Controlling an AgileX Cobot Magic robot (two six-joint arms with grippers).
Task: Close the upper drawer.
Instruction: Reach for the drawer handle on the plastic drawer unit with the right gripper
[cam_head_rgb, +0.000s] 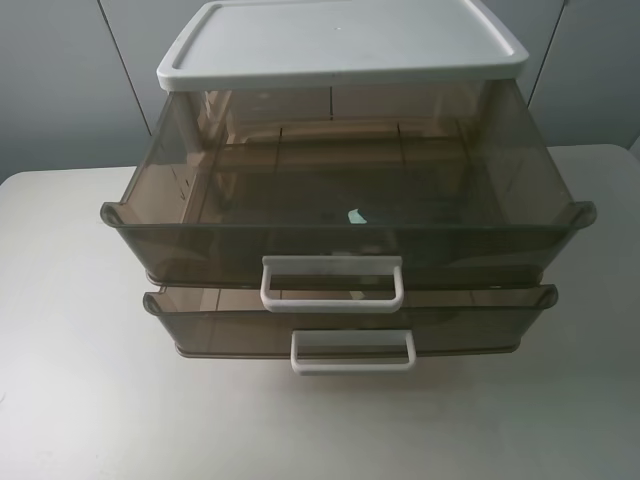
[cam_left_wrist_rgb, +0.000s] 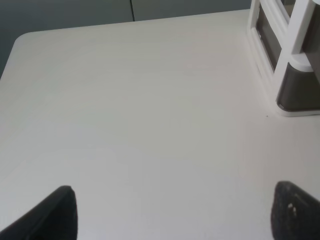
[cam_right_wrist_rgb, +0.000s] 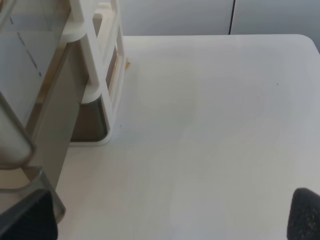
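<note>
- Where the high camera looks down on the pale surface (cam_head_rgb: 80, 380), one cabinet (cam_head_rgb: 340, 72) stands with one white lid (cam_head_rgb: 340, 35), two smoky-brown drawers and two white loop handles.
- The upper drawer (cam_head_rgb: 200, 240) is pulled far out from under the lid, and its upper handle (cam_head_rgb: 332, 283) faces the camera.
- The lower drawer (cam_head_rgb: 220, 330) sits out a little way, with the lower handle (cam_head_rgb: 353, 351) just beneath the other.
- Two claws appear, only in the wrist views.
- The left claw (cam_left_wrist_rgb: 172, 215) hangs over bare surface, with the cabinet's white frame (cam_left_wrist_rgb: 285, 55) off to one side and well apart from it.
- Its dark fingers (cam_left_wrist_rgb: 55, 215) are spread wide, empty and touching nothing.
- The right claw (cam_right_wrist_rgb: 167, 220) is at the cabinet's other flank, close to the drawers' front corners.
- It too gapes wide and holds nothing.
- One finger (cam_right_wrist_rgb: 30, 222) sits just by a drawer corner; I cannot tell whether they touch.
</note>
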